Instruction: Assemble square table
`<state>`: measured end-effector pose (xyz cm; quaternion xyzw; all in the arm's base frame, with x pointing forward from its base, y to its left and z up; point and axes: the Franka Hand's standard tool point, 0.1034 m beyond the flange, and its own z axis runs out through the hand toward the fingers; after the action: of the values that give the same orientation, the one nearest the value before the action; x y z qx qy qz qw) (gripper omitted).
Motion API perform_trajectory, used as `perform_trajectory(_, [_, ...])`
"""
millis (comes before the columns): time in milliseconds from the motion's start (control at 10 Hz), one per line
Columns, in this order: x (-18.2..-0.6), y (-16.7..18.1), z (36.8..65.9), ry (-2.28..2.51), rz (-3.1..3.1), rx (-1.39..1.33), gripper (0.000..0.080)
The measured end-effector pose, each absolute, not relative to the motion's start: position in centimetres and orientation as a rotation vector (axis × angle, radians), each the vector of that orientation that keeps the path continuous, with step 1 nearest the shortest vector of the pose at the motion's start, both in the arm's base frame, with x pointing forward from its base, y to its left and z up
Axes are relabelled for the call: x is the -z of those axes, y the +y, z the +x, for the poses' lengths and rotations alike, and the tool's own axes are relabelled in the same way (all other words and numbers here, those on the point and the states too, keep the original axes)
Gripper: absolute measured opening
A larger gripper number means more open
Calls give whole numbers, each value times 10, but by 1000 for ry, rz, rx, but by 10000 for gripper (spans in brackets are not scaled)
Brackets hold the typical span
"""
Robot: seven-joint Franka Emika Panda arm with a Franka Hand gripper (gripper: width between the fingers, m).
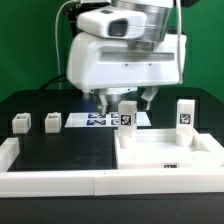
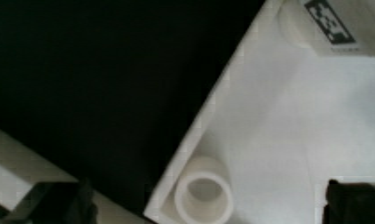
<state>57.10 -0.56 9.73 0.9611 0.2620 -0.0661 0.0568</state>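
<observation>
Square table slab (image 1: 165, 155) lies flat on the black surface (image 1: 60, 145), toward the exterior view's right and front, with its raised rim up. It sits close to the white border rails (image 1: 60, 182) along the front edge.

Two legs stand upright at its far side, each showing a black-and-white tag. The left upright leg (image 1: 128, 114) is at the corner toward the exterior view's left, and the right upright leg (image 1: 186, 113) is at the opposite far corner. I cannot tell whether they are seated in the slab or only standing at its edge.

Two more legs rest loose on the surface toward the exterior view's left, well apart from the slab. These are the outer loose leg (image 1: 21, 123) and, near it, the inner loose leg (image 1: 52, 121). The marker board (image 1: 88, 119) lies flat between the inner loose leg and the left upright leg.

The white arm (image 1: 125, 55) hangs over the slab's front left part with the claw (image 1: 125, 98) pointing down, its dark fingers (image 1: 103, 97) spread wide apart and gripping nothing. In the exterior view the left upright leg appears between the fingers.

In the wrist view the square table slab (image 2: 282, 110) meets the black surface along a slanting edge. A round socket (image 2: 205, 195) shows in the slab between the two dark fingertips (image 2: 51, 200). A tagged white piece (image 2: 335, 20) is partly cut off, and I cannot tell which leg it is.
</observation>
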Motion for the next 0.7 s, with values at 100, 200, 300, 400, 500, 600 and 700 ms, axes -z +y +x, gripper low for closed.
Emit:
perform_trajectory(100, [-100, -22, 570, 689, 2968, 298, 648])
perform_trajectory(200, [-101, -39, 572, 641, 2983, 302, 648])
perform_trajectory(300, [-101, -48, 571, 673, 2978, 304, 648])
perform_trajectory(400, [-100, -57, 570, 658, 2981, 306, 648])
perform_trajectory(500, [-100, -69, 569, 642, 2985, 310, 648])
perform_trajectory(600, [-100, -74, 568, 640, 2986, 312, 648])
perform_trajectory(700, [-100, -85, 567, 620, 2989, 314, 648])
